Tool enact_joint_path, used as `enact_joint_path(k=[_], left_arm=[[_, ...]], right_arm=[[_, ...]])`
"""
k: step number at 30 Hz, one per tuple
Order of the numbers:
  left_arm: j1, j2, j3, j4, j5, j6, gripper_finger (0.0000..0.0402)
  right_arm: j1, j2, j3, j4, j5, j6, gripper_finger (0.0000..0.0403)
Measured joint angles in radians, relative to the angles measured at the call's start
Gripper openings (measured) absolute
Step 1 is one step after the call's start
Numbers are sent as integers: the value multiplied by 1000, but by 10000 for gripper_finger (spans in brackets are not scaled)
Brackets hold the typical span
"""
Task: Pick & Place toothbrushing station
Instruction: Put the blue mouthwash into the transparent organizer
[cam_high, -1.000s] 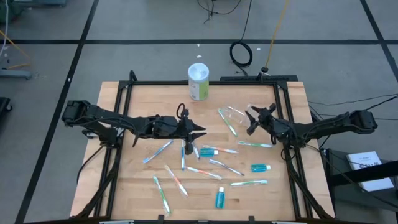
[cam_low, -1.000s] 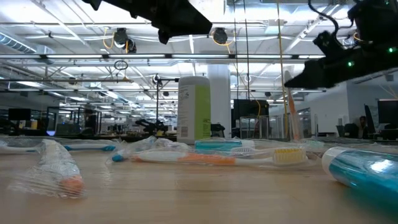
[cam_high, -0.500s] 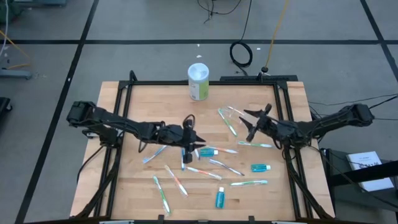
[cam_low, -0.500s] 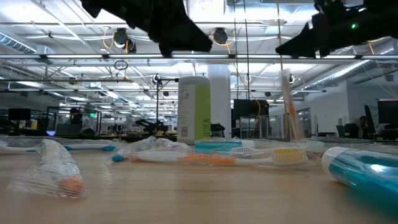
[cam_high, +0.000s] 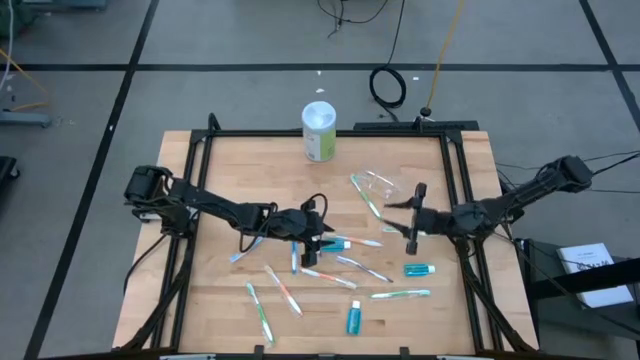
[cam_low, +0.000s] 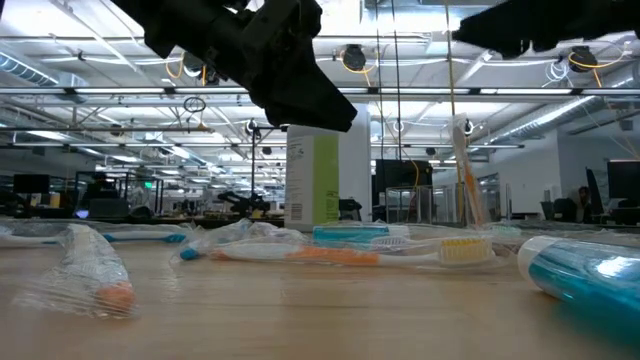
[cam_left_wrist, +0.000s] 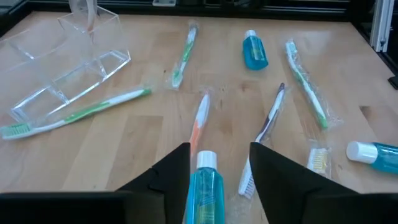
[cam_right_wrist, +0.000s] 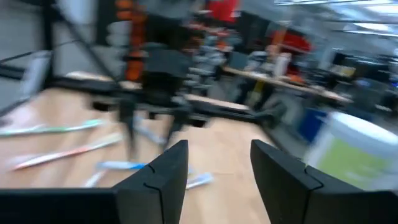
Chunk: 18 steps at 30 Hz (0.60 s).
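teal toothpaste tube (cam_left_wrist: 203, 186) on table below open left gripper (cam_left_wrist: 219, 163) fingers, right gripper (cam_high: 411, 222) open above table

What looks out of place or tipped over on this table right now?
The clear plastic organiser stands upright on the wooden table, and the wrapped toothbrushes and teal toothpaste tubes lie scattered loose around it.

i'm seeing the canister (cam_high: 319, 131) standing at the table's (cam_high: 240, 170) far edge, toothbrushes (cam_high: 377, 242) and toothpaste tubes (cam_high: 419, 269) lying scattered nearer, the clear holder (cam_high: 379, 183) standing between.
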Motion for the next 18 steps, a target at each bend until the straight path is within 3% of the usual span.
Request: enact_joint_path(k=[4,8,11,15,18], left_arm=[[0,0,0,20,-1,21,186],[6,0,0,30,-8,21,186],[12,-1,0,60,-9,25,186],[23,-1,0,86,-9,25,186],[30,-1,0,87,-9,25,186]], right_arm=[[87,61,109,-224,-2,121,169],[174,130,236,-642,-48,424,169],[221,164,310,-929,-198,743,169],[292,193,320,-1083,-486,1089,169],[348,228,320,-1174,-572,1257,169]])
